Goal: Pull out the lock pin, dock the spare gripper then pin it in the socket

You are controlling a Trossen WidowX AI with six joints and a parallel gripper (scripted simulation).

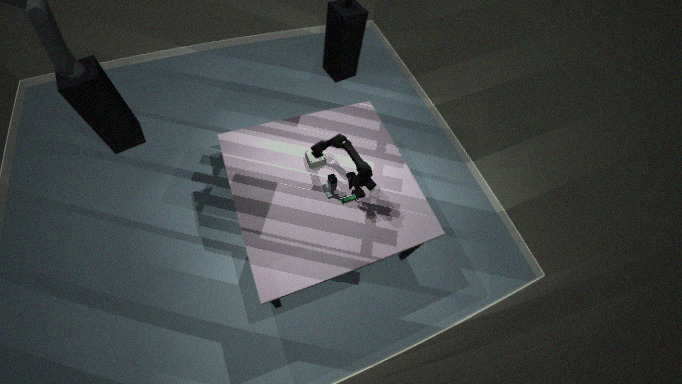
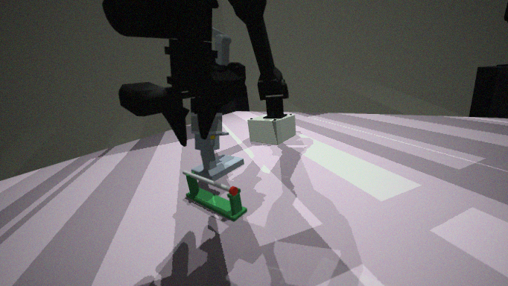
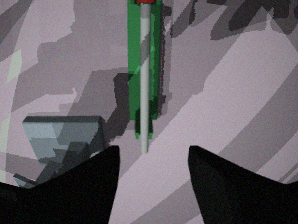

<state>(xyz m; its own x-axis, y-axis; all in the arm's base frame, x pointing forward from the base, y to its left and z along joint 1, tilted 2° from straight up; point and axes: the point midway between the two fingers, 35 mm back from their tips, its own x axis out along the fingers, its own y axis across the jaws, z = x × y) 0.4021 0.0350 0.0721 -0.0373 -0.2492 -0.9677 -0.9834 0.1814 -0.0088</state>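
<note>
The lock pin point(image 2: 207, 180) point(image 3: 145, 76), a thin grey rod with a red head point(image 2: 233, 191), lies across a green cradle point(image 2: 217, 202) point(image 3: 135, 43) point(image 1: 349, 198) on the table. Just behind the cradle stands the grey mount point(image 2: 209, 150) point(image 3: 63, 137). A dark block, the spare gripper point(image 1: 332, 178), sits on top of the mount; in the exterior view my arm hides most of it. My gripper point(image 2: 194, 139) point(image 3: 154, 154) point(image 1: 357, 192) hangs above the pin's plain end, fingers partly open with nothing between them.
The arm's pale base block point(image 2: 272, 129) point(image 1: 315, 159) stands behind the mount on the striped pink table point(image 1: 350, 240). Two tall dark pillars point(image 1: 97, 102) point(image 1: 343, 40) stand on the floor beyond the table.
</note>
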